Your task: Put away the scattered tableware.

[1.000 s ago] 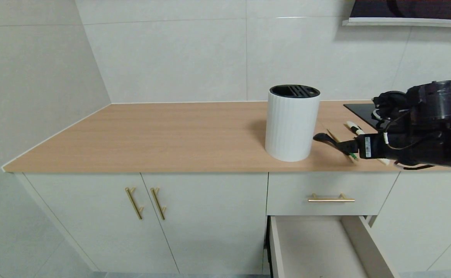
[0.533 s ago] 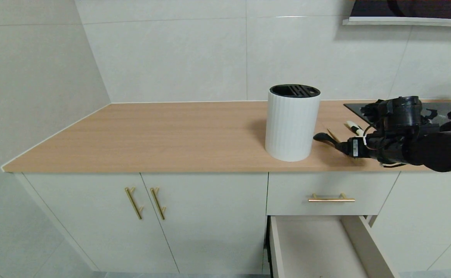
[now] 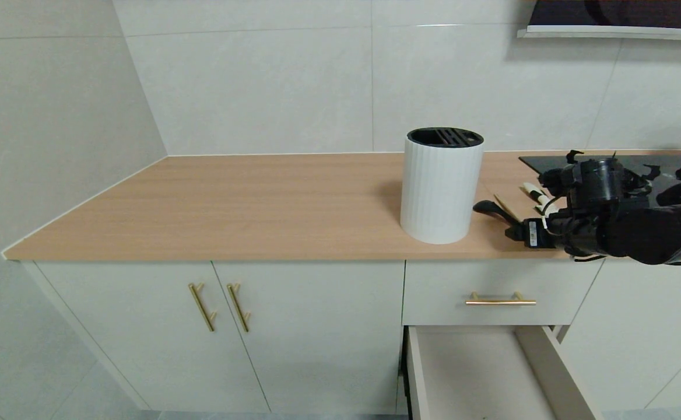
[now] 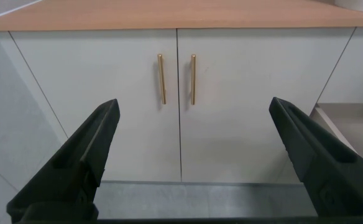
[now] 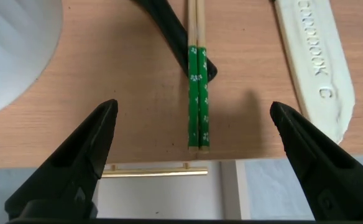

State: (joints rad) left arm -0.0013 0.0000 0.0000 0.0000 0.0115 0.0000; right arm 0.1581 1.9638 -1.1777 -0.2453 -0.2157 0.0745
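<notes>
While the right end effector [image 5: 192, 107] hangs low over the front edge of the wooden surface [image 3: 259, 204], its two black fingers [image 5: 76, 168] stand wide apart and grip nothing. Directly between them lie the chopsticks [image 5: 198, 93]: a pair side by side and touching, flat on the surface, with their green patterned ends toward the front edge. A black utensil [image 5: 169, 28] lies slanted on the surface, and the end of its handle meets the chopsticks. To the robot's right of the chopsticks, and apart from them, lies a cream-white handle [image 5: 318, 68]. To their left stands a white ribbed holder [image 3: 441, 186] with a black slotted top, upright and near the utensils without touching them. Below the surface on this side are a closed drawer front with a gold handle [image 3: 500, 301] and, beneath it, an open drawer [image 3: 550, 373].

Left end effector [image 4: 192, 106]: fingers also wide apart and holding nothing. It faces the pale cabinet doors [image 4: 243, 106] under the surface, where two vertical gold pulls [image 4: 161, 78] sit close together.
</notes>
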